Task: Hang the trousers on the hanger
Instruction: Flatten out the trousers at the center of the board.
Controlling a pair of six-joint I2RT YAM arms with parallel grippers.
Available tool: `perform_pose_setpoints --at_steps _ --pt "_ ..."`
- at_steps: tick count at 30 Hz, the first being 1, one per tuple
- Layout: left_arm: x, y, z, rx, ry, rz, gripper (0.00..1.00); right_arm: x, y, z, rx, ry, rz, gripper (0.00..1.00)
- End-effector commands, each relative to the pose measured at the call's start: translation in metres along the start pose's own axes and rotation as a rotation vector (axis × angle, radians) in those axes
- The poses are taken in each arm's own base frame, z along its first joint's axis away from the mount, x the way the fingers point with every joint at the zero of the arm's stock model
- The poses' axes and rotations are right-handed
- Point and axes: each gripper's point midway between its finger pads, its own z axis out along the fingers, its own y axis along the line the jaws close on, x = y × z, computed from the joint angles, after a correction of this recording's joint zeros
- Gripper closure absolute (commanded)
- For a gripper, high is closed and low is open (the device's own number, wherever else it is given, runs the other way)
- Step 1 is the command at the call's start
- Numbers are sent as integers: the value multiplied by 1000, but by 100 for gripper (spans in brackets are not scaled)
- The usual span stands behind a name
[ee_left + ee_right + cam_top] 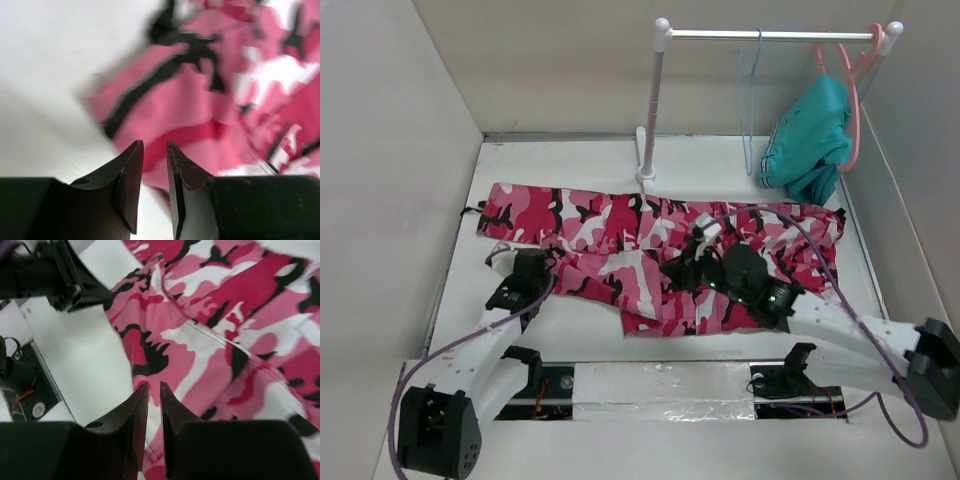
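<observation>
Soft, crumpled camo trousers [610, 225] sprawl on the bench [580, 335]. Left hand [155, 146] and right hand [154, 385] are both narrow. Blurry up close, but neither's pinching cloth.

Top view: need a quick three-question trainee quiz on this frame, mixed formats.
1. True or false: the trousers hang on the rail.
2. What hangs on the coral hanger? A) teal garment B) a second pair of trousers C) nothing
3. Fill in: in the top view, the blue hanger hangs to the ___ of the teal garment.

Key: 1 false; 2 A; 3 left.
</observation>
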Motion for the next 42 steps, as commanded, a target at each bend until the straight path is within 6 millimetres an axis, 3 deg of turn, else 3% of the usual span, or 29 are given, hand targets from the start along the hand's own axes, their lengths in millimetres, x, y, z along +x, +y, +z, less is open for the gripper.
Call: perform_pose_setpoints --at_steps 1,2,3,5,6,9,10,14,21,24,25,27,28,29,32,35,38,39,41,42 --pt "5 9 8 28 61 -108 77 2 -15 -36 86 -22 -38 76" --pt "4 15 9 17 58 -122 76 -9 -14 -51 84 -69 -37 74" --pt "5 27 11 -7 63 -149 76 -3 -17 -59 94 -57 -37 72" --pt "7 30 9 5 60 -160 71 6 -22 -71 107 -71 -27 70" --pt "8 32 8 4 59 -167 70 -1 -19 -80 96 -112 -19 69" --pt "13 40 8 -16 68 -170 62 2 -21 -89 101 -123 -5 68" --pt "15 42 9 -21 73 -167 53 2 -21 -90 100 -123 -5 68" --pt "30 50 13 -48 130 -153 49 6 -23 -88 109 -108 -5 68" --pt "31 42 13 -10 136 -193 59 0 -27 -84 130 -126 5 68" --pt "30 43 20 -39 133 -191 68 -1 -25 -82 119 -130 8 69" --pt "32 48 24 -66 138 -182 77 -2 -27 -82 128 -132 11 69" --pt "30 51 28 -81 122 -164 85 -3 -29 -85 139 -127 11 69" --pt "23 50 30 -86 94 -162 96 -3 -32 -87 157 -128 15 69" --pt "22 49 29 -81 91 -160 100 -2 -35 -88 167 -123 19 69" --pt "-6 25 19 7 8 -146 100 5 -48 -95 238 -112 52 70" --pt "-44 -3 -6 93 -89 -125 100 14 -65 -104 326 -104 110 77" --pt "-81 -31 -41 190 -175 -85 100 28 -88 -115 439 -105 205 96" --pt "-102 -47 -60 237 -224 -78 100 35 -97 -120 490 -90 224 100" --pt "-121 -57 -86 275 -275 -48 100 40 -110 -130 558 -101 290 100" --pt "-140 -69 -107 313 -327 -22 100 47 -118 -138 612 -80 296 100"
